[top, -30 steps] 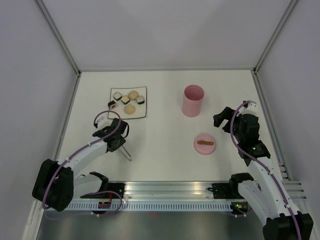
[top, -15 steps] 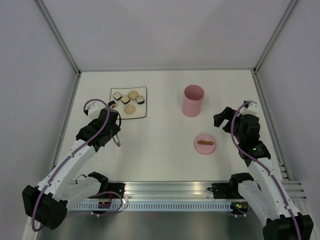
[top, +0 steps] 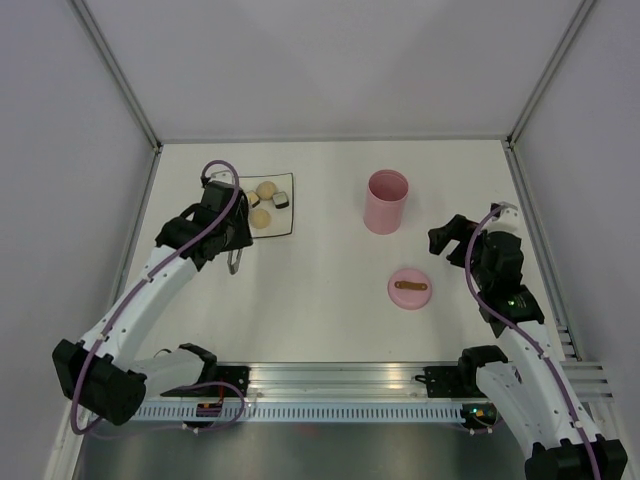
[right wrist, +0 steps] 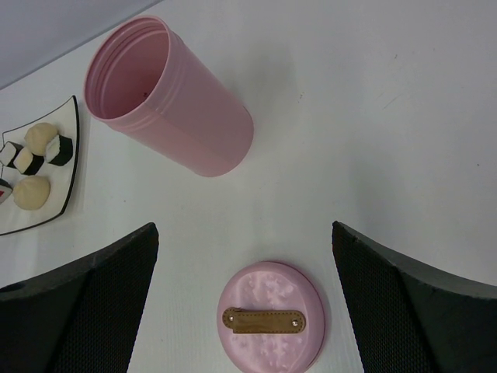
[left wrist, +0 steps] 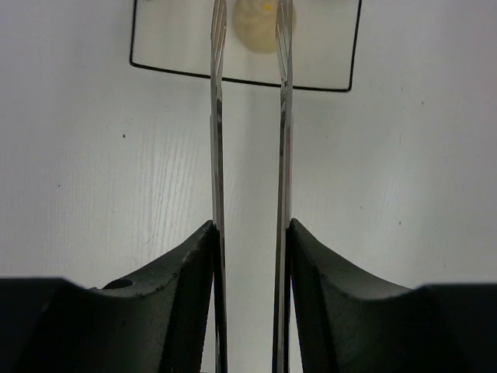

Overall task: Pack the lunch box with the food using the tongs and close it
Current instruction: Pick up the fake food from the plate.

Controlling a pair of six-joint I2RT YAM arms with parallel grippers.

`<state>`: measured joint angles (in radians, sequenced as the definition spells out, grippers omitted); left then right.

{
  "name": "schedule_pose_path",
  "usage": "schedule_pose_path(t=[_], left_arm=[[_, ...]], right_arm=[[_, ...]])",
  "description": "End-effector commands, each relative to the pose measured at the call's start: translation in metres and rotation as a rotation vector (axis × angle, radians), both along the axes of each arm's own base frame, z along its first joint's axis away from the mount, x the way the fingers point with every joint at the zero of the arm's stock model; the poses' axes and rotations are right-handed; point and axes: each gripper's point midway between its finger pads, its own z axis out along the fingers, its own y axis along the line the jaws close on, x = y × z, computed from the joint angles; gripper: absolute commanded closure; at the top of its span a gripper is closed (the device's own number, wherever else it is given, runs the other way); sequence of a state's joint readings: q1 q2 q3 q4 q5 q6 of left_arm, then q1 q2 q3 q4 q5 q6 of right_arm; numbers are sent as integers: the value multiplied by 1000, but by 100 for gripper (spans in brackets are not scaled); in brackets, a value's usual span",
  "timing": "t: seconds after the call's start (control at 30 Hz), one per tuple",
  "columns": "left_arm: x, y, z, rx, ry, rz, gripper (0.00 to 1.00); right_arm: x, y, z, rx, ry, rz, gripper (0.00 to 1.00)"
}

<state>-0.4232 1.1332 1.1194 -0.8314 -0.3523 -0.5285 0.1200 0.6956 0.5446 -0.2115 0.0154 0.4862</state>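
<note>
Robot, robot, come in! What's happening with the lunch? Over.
Left hand shut on tongs, tips in the air beside the plate. Right hand open, near lid. Box open. Nothing in the way.

Tongs (left wrist: 217, 155): shiny metal. Box (right wrist: 186, 116) & lid (right wrist: 268, 289): smooth matt plastic. Table (left wrist: 404, 194): matt, faint wood grain.

Top cam: fixed high over the near edge of the surface (top: 330, 290), looks down, far off. Left wrist cam: low, close, faces along the tongs (left wrist: 217, 155) onto the plate (left wrist: 326, 47). Right wrist cam: higher, plate at frame left. All three share the plate.
</note>
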Motion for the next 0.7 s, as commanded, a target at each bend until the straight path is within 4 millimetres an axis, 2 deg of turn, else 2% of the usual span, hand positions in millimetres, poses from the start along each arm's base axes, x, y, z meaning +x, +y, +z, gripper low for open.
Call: schedule_pose_path(t=[0.0,0.13,0.47,0.67], left_arm=[[3,-25,-1,15,45,-228,52],[10,-29,-16,43,93,-262,52],[25,-36,-18,40,75,-268,45],[27,-30,-29,79,103,-245,43]], right_arm=[[-4,-1,4,20,-17,-13,2],[-10,-5,4,6,-11,-23,2],[-11,-7,3,6,-11,-39,2],[-10,-7,6,4,-16,-38,2]])
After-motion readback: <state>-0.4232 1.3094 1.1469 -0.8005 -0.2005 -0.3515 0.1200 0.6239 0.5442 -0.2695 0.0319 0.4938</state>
